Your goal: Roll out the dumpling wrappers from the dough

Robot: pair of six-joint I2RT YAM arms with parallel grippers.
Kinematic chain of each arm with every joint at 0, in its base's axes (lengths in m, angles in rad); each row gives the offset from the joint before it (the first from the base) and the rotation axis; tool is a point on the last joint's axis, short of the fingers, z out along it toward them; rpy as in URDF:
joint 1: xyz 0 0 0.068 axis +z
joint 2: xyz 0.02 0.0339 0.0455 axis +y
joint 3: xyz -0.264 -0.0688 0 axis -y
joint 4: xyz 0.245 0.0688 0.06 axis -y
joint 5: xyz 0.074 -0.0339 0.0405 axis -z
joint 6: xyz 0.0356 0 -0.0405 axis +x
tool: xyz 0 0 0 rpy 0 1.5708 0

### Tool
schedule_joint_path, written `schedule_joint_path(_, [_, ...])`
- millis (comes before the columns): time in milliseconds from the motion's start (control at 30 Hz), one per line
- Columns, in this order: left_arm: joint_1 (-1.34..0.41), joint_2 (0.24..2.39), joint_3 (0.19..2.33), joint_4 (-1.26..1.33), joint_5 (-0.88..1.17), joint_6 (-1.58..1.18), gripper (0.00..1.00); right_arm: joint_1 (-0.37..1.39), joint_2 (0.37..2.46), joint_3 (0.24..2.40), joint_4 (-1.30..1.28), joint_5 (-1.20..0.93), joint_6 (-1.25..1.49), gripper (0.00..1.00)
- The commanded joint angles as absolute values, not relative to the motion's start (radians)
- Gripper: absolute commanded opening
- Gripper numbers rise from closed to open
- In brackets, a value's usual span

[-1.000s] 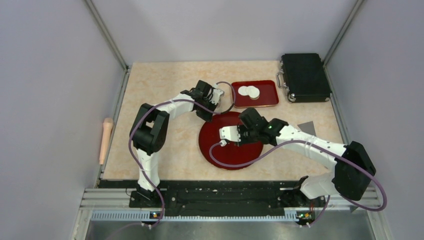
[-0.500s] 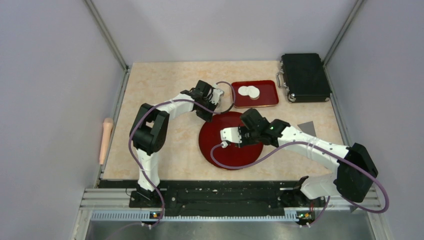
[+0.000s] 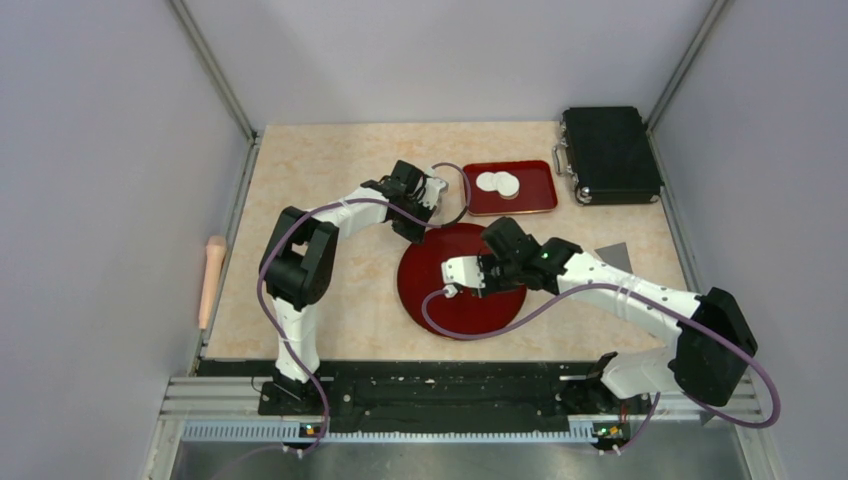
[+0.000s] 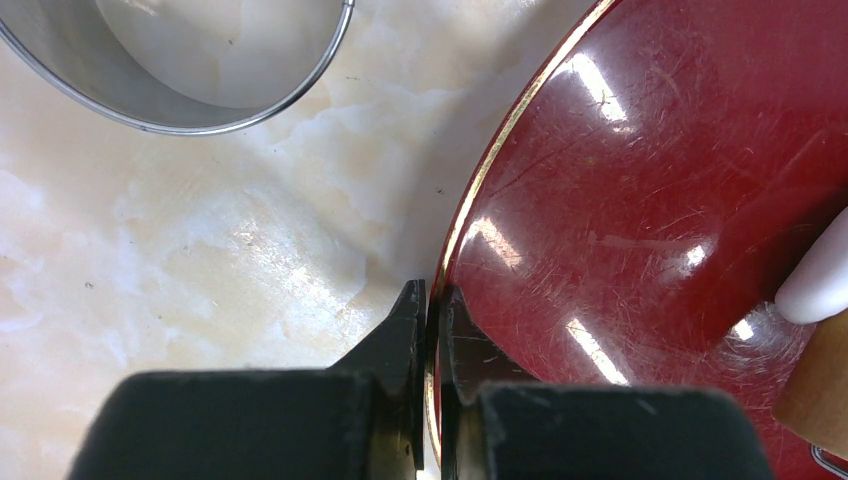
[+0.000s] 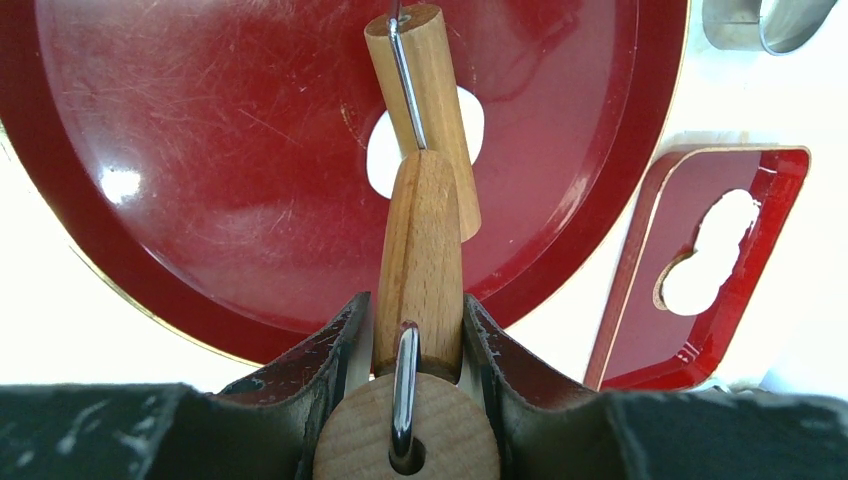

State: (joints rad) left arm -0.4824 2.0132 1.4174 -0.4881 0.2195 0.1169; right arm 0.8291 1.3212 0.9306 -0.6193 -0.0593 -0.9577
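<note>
The dough (image 5: 379, 157) is a small white flattened piece near the middle of the round red plate (image 3: 455, 310). It also shows in the left wrist view (image 4: 818, 272). My right gripper (image 5: 418, 310) is shut on the handle of a small wooden roller (image 5: 422, 250), whose barrel rests across the dough. In the top view my right gripper (image 3: 470, 272) hides the dough. My left gripper (image 4: 432, 300) is shut on the plate's gold rim (image 4: 470, 200) at its back left. Three round dumpling wrappers (image 3: 497, 183) lie overlapping in the red rectangular tray (image 3: 535, 200).
A metal ring (image 4: 200, 70) stands on the table just behind the left gripper. It also shows in the right wrist view (image 5: 765, 20). A black case (image 3: 608, 155) lies at the back right. A wooden rolling pin (image 3: 211, 275) lies beyond the table's left edge.
My right gripper with the roller has shifted slightly to the right over the plate. The left gripper has stayed on the rim.
</note>
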Motion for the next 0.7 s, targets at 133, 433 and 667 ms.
schedule_joint_path(133, [-0.476, 2.028, 1.393, -0.451, 0.158, 0.067, 0.00, 0.885, 1.347, 0.882, -0.969, -0.334, -0.894, 0.00])
schedule_joint_path(433, [-0.477, 2.029, 1.394, -0.453, 0.157, 0.066, 0.00, 0.900, 1.348, 0.875, -0.973, -0.336, -0.887, 0.00])
schedule_joint_path(667, [-0.476, 2.031, 1.395, -0.453, 0.157, 0.066, 0.00, 0.907, 1.346, 0.877, -0.987, -0.338, -0.886, 0.00])
